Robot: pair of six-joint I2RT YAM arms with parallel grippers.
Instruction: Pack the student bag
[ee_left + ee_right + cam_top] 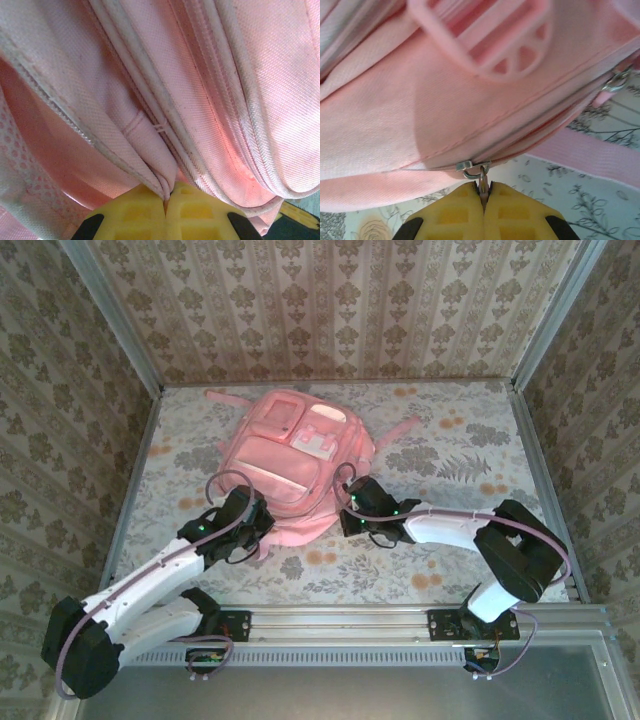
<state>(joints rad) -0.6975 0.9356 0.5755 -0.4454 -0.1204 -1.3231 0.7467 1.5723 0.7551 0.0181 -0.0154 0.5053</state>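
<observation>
Flat, student bag runs near-far; left end effector pinches fabric, right end effector zipper pull.

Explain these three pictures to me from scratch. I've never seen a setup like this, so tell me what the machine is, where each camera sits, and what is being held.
The machine is two white robot arms bolted at the near edge of a table covered in floral cloth. The overhead picture looks down from above and behind them. Between the arms lies a pink student bag, the only item on the table. The other two pictures come from cameras mounted on each wrist, so the yellow fingers appear at the bottom. The left gripper is shut, pinching a fold of the bag's fabric beside a zip seam. The right gripper is shut on a small metal zip pull at the bag's edge.
</observation>
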